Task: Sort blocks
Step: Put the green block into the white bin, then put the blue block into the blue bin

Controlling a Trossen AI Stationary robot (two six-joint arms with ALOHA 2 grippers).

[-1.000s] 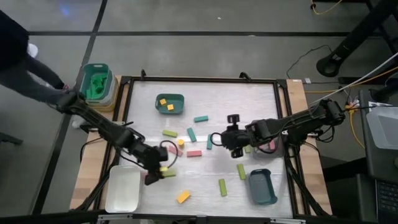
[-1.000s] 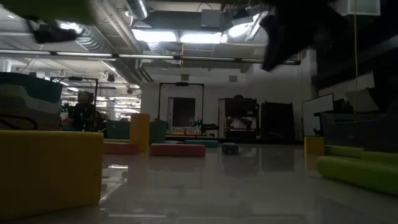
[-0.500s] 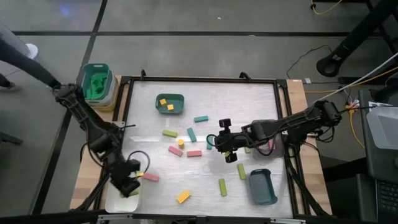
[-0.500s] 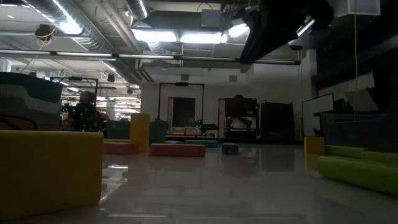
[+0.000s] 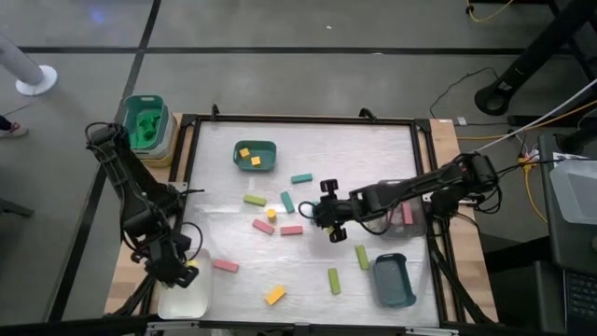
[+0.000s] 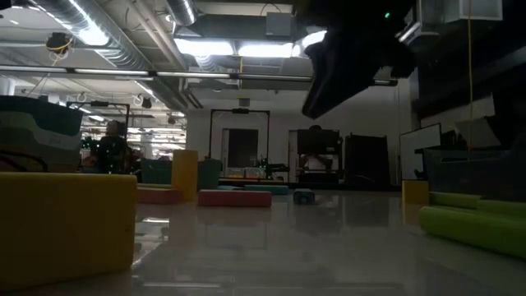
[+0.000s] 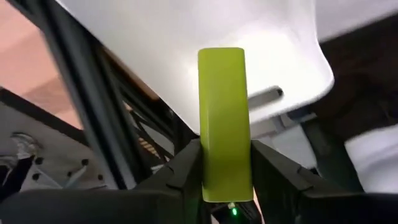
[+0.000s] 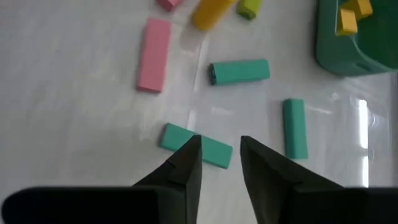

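Note:
My left gripper (image 5: 182,273) hangs over the white tray (image 5: 187,299) at the table's near left corner, shut on a lime green block (image 7: 224,118). My right gripper (image 8: 219,163) stands open over the middle of the table, above a teal block (image 8: 208,149) that lies flat and shows in the gap between its fingers. Close by, also flat on the table, are two more teal blocks (image 8: 239,71) (image 8: 295,127) and a pink one (image 8: 154,54), and a yellow-orange one (image 8: 211,14) stands on its end. In the low view the right arm (image 6: 353,49) is a dark shape overhead. My left gripper pinches the lime green block by its two long sides, at the end nearest the wrist (image 7: 226,183), between its two fingers. The block lies along the fingers and sticks out well past their tips. The fingers slant downward, and the block is lifted clear above the white tray (image 7: 267,50).
A teal tray (image 5: 266,166) with yellow-orange pieces stands at the far middle, a dark teal tray (image 5: 393,282) at the near right, a green tub (image 5: 145,126) off the far left corner. Loose blocks: pink (image 5: 225,265), yellow-orange (image 5: 274,295), lime (image 5: 333,280) (image 5: 362,257).
My left gripper has carried the lime green block from the table's middle left toward the near left corner, over the white tray, rolling its wrist on the way. My right gripper has gone toward the table's left and down, toward the teal block.

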